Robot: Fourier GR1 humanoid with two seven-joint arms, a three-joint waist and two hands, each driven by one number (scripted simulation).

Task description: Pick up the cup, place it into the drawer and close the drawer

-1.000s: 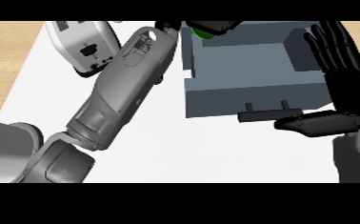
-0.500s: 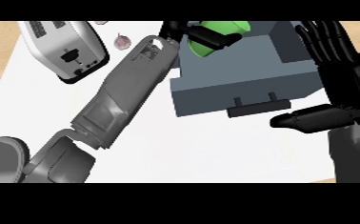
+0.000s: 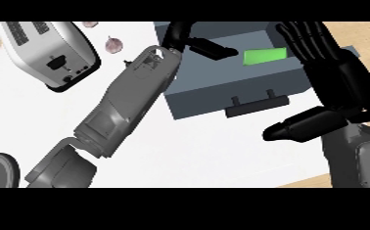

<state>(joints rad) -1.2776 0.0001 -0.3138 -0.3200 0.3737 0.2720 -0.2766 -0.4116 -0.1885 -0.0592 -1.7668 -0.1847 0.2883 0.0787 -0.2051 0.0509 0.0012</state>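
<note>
the green cup (image 3: 265, 56) lies inside the open drawer (image 3: 217, 94), so placing looks done. the left robot hand (image 3: 194, 40) hovers just beside it, fingers apart; the right robot hand (image 3: 321, 77) rests open at the drawer's right. closing remains.

a white counter top (image 3: 217, 150) with a wooden edge, a silver toaster (image 3: 51, 53) at upper left.

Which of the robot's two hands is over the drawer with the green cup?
The left hand: it reaches over the open drawer, right beside the green cup. The right hand rests open beside the drawer's right wall.
</note>
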